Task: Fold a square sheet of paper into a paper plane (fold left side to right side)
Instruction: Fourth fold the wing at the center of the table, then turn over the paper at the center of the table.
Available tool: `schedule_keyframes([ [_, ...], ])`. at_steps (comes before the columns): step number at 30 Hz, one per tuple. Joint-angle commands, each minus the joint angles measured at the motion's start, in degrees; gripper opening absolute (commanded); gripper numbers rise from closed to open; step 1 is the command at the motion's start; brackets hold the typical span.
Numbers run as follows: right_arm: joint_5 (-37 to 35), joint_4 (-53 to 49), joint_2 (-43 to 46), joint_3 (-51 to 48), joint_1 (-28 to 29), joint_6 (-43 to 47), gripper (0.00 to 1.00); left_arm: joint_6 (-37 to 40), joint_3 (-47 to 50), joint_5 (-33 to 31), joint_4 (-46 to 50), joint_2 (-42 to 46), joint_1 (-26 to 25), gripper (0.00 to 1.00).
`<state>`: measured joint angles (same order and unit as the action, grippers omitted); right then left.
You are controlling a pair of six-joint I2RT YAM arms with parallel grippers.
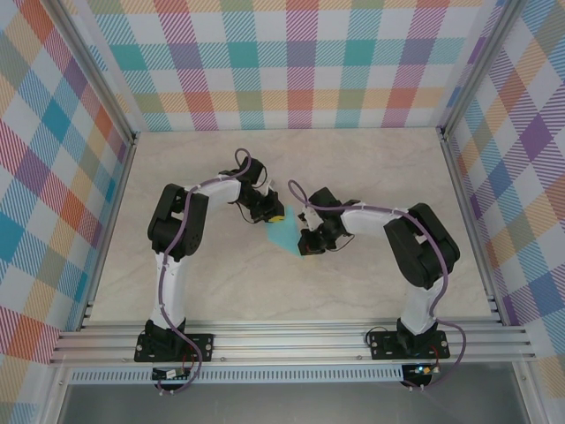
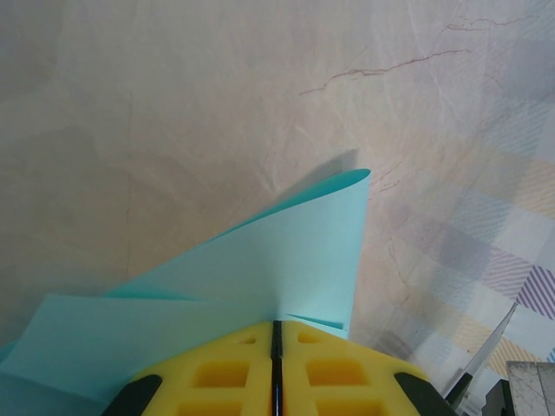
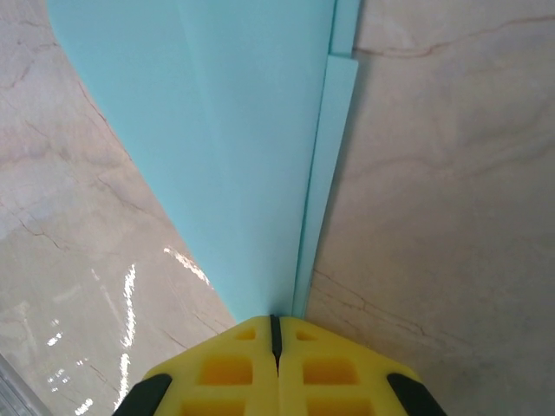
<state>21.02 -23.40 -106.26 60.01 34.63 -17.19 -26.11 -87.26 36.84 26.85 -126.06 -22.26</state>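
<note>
One folded turquoise paper (image 1: 284,234) sits mid-surface (image 1: 291,159) seen from above, partly hidden between the left end effector (image 1: 267,212) and right end effector (image 1: 311,238) (plaid walls (image 1: 300,53) around). Left wrist: yellow fingers (image 2: 225,373) closed on a raised flap. Right wrist: fingers (image 3: 329,373) pinching the narrow end; far edge cropped.

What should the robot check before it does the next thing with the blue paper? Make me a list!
1. Grip of the left gripper on the paper: ok, shut on it.
2. Grip of the right gripper on the paper's narrow end: ok, shut on it.
3. Grippers apart, not bumping, in the top view: ok.
4. Paper flat on the table: not ok, one flap lifts and curls.
5. Layer edges lined up: not ok, one strip sticks out in the right wrist view.
6. Crease sharp all along: cannot tell.
</note>
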Motion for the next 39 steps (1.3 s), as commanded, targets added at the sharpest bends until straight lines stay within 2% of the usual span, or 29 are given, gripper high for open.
schedule_keyframes([
  [1, -3.3, -12.7, -0.6, -4.7, 0.7, 0.8, 0.03, 0.3, -0.1, -5.6, 1.9, -2.6, 1.1, 0.08],
  [11, -5.2, -14.1, 4.9, -5.1, 0.6, 1.2, 0.03, 0.6, -4.0, -1.2, 3.4, 0.2, 1.2, 0.13],
  [15, -7.9, -12.0, 10.3, -3.4, 0.3, 0.2, 0.09, 1.5, -7.5, -0.6, 6.5, 4.2, 1.7, 0.18],
  [19, -12.9, -8.2, 14.9, -2.7, -0.1, -1.0, 0.26, 2.2, -6.4, -3.8, 7.3, 10.6, 2.7, 0.25],
  [23, -15.9, -2.3, 18.8, -3.7, -0.4, -3.4, 0.40, 2.8, -0.3, -8.4, 7.5, 15.7, 3.2, 0.30],
  [28, -15.8, 4.5, 21.8, -5.7, -0.6, -6.2, 0.57, -1.7, 9.7, -3.3, -1.8, 17.0, 2.8, 0.33],
  [32, -13.8, 9.5, 23.4, -7.9, -1.2, -9.4, 0.74, -4.2, 12.1, 0.0, -7.5, 14.3, 1.7, 0.34],
  [35, -11.5, 12.0, 24.0, -9.0, -1.6, -10.3, 0.81, -4.9, 11.2, 1.4, -9.1, 11.7, 1.0, 0.35],
  [39, -11.0, 12.1, 24.2, -9.5, -1.8, -10.5, 0.82, -5.4, 10.1, 2.4, -10.2, 9.1, 0.6, 0.35],
])
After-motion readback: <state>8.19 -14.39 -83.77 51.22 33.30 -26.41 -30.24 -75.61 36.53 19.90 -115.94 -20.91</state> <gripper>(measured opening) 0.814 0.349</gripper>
